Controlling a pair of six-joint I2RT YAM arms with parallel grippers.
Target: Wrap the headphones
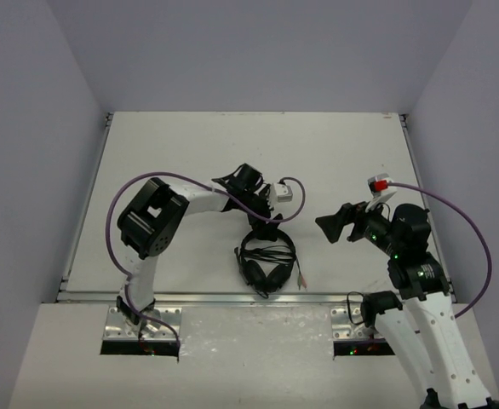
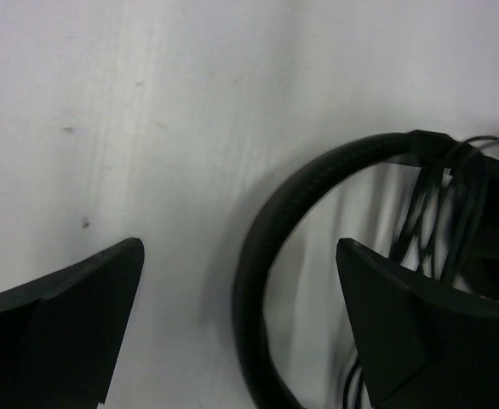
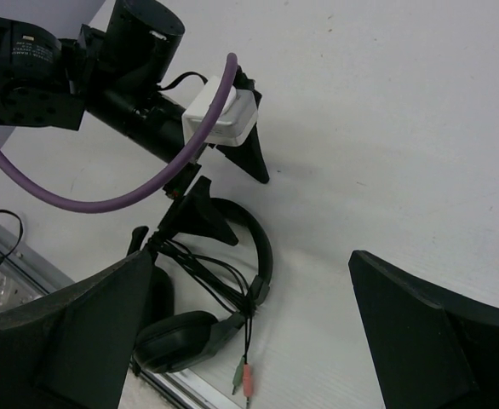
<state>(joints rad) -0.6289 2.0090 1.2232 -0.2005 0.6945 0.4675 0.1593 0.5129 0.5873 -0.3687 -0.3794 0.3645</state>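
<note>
The black headphones (image 1: 266,260) lie flat near the table's front edge, earcups toward the front. Their thin cable (image 3: 207,273) is bundled across between the two sides, and the pink and green plugs (image 3: 245,379) trail toward the edge. My left gripper (image 1: 265,227) is open just above the top of the headband (image 2: 266,256), which runs between its fingers in the left wrist view (image 2: 239,244); it holds nothing. My right gripper (image 1: 324,223) is open and empty, to the right of the headphones and above the table. The right wrist view (image 3: 251,256) shows an earcup (image 3: 177,341) and the left gripper (image 3: 249,210).
The table's metal front rail (image 1: 232,296) runs just in front of the earcups. The left arm's purple cable (image 1: 288,213) loops beside its wrist. Grey walls close in the table at the back and sides.
</note>
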